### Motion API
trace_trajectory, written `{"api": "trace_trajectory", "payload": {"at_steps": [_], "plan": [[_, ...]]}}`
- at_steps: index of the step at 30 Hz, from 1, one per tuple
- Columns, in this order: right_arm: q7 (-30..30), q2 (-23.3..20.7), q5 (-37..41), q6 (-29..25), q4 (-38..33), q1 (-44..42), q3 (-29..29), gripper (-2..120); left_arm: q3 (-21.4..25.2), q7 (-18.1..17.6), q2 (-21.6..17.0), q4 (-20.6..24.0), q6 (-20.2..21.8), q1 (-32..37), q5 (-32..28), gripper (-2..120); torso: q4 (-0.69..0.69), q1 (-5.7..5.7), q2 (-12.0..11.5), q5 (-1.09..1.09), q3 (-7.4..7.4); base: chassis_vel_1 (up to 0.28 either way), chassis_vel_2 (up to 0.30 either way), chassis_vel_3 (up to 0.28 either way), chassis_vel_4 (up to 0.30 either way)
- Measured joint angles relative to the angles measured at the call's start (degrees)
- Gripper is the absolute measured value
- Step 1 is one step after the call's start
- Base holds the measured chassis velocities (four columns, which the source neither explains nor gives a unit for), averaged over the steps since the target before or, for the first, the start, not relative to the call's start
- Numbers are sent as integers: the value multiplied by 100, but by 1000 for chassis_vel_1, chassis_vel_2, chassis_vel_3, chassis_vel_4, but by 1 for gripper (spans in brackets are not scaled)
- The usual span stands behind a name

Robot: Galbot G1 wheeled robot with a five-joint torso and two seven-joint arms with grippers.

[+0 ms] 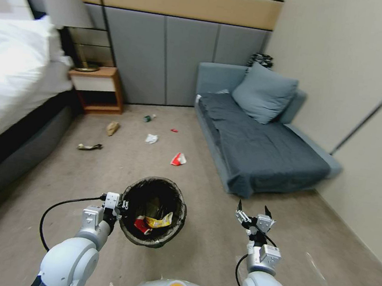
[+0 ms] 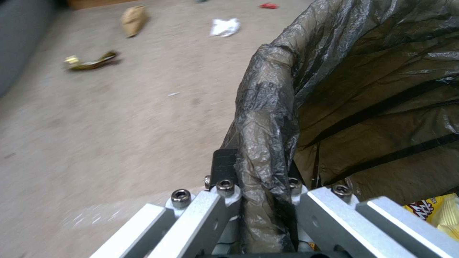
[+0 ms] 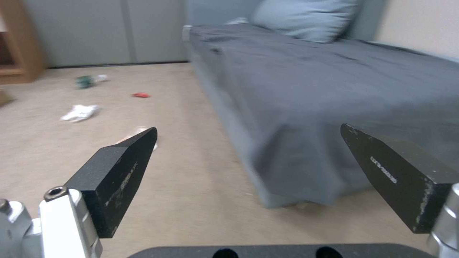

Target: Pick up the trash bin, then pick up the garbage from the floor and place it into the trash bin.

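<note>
The trash bin point(image 1: 179, 199), lined with a dark bag, hangs just above the carpet in front of me. My left gripper point(image 1: 120, 207) is shut on its near-left rim; in the left wrist view the fingers point(image 2: 225, 195) pinch the bag-covered rim point(image 2: 265, 118). A yellow wrapper point(image 1: 158, 222) and a red one lie inside. My right gripper point(image 1: 254, 213) is open and empty to the bin's right, above the floor point(image 3: 249, 127). Garbage lies ahead: a red-and-white wrapper point(image 1: 178, 159), a white wad point(image 1: 151, 138), a tan scrap point(image 1: 112, 128), a green-labelled bottle point(image 1: 148, 118) and a dark yellowish piece point(image 1: 89, 146).
A bed point(image 1: 8, 72) runs along the left, with a wooden nightstand point(image 1: 97, 88) and lamp beyond it. A grey-blue sofa point(image 1: 264, 157) stands at the right, close to my right gripper. Open carpet lies between them.
</note>
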State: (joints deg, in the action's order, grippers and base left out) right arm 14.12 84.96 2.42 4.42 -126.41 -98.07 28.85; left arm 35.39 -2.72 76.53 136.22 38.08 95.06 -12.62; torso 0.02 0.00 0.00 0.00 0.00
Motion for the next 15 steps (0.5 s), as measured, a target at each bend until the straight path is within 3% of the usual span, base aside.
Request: {"api": "trace_trajectory", "payload": {"at_steps": [5, 15], "plan": [[34, 2, -2, 3, -1, -4, 8, 100, 9, -199, 11, -60, -203, -4, 16, 1, -1, 0, 0, -1, 0, 61, 67, 82, 55], [43, 11, -6, -2, -1, -25, 5, 100, 11, -219, 59, -23, -225, 55, 2, 1, -2, 0, 0, 0, 0, 0, 0, 0, 0]]}}
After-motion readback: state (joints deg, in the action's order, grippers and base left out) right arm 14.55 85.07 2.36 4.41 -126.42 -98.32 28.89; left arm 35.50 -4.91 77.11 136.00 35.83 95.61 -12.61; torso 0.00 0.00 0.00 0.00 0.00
